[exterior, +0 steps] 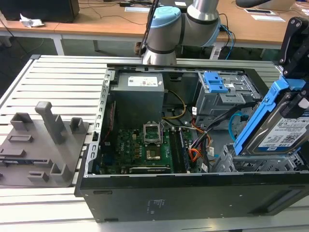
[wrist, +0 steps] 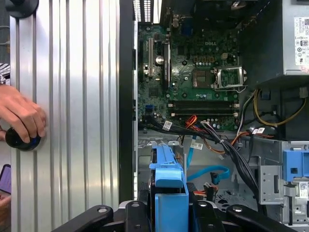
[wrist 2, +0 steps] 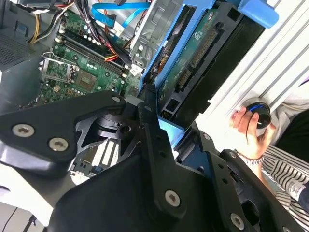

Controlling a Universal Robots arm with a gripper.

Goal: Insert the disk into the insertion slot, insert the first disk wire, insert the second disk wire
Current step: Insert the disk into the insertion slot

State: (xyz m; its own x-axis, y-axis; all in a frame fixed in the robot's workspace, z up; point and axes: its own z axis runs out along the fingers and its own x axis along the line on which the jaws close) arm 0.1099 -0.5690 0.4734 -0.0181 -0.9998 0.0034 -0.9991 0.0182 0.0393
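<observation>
Overhead, disk (exterior: 285, 128) tilted over slot (exterior: 244, 163), cables (exterior: 219, 121) alongside

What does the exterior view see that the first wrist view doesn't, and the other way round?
The exterior view adds: the robot arm's blue-capped joint, a grey fixture block at that view's left, and wooden desks behind. The first wrist view adds: a person's hand resting on a black-and-blue knob. Both have: the disk in its blue caddy, held tilted by the claw, plus the green motherboard inside the open computer case.
</observation>
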